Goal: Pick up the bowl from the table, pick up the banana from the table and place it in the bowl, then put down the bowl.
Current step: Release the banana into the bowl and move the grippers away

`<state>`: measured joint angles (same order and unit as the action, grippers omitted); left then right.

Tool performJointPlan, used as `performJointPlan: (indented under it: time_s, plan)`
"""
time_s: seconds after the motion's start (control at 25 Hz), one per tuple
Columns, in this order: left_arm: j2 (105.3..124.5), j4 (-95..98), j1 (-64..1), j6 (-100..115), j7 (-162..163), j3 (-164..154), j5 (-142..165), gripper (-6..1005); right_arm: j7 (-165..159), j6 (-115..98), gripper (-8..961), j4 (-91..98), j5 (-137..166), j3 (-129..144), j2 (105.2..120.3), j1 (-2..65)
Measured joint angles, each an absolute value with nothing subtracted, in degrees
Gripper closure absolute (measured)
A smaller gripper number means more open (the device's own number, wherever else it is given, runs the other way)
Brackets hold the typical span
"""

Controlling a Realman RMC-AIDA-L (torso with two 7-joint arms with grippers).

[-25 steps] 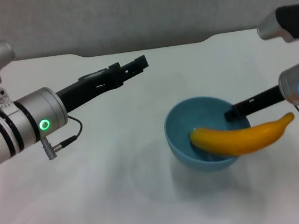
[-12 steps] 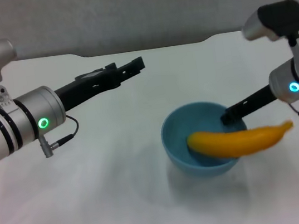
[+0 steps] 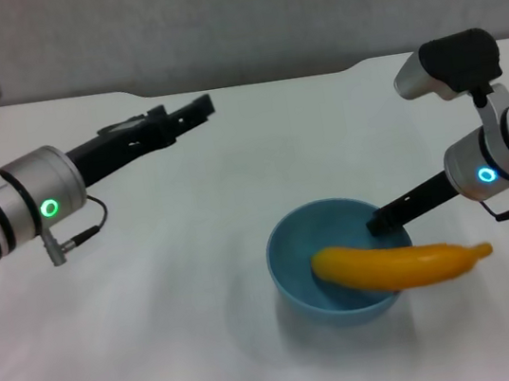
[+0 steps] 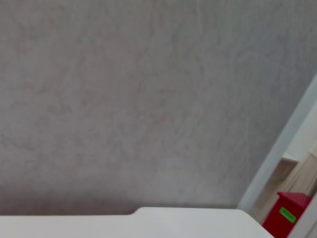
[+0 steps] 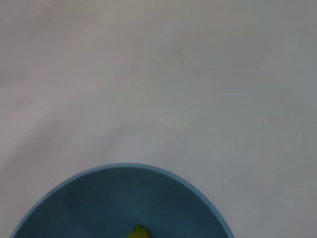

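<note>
The light-blue bowl [image 3: 329, 270] is at the right of the middle of the white table [image 3: 156, 301]. The yellow banana [image 3: 400, 265] lies in it, with its outer end sticking out over the rim to the right. My right gripper [image 3: 379, 223] is shut on the bowl's far right rim. I cannot tell whether the bowl touches the table. The right wrist view shows the bowl's rim [image 5: 124, 171] and a bit of banana [image 5: 138, 231]. My left gripper [image 3: 195, 110] hangs empty over the far left of the table, away from the bowl.
The table's far edge has a shallow notch [image 3: 248, 83] before a grey wall. The left wrist view shows the wall, the table's edge [image 4: 188, 220] and a red box [image 4: 285, 215] beyond it.
The right gripper has moved the bowl with the banana toward me, to the left and lower. The left arm has drawn back to the left.
</note>
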<state>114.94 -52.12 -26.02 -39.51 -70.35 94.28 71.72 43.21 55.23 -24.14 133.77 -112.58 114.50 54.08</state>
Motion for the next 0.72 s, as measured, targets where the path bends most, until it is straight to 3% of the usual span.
performJointPlan:
  time_s: [0.72]
  plan:
    - [114.45,-51.3,-24.8,-38.3,-71.1,96.1,72.3,134,44.0,55.1,906,-21.9,133.8,-112.0,114.94,53.8]
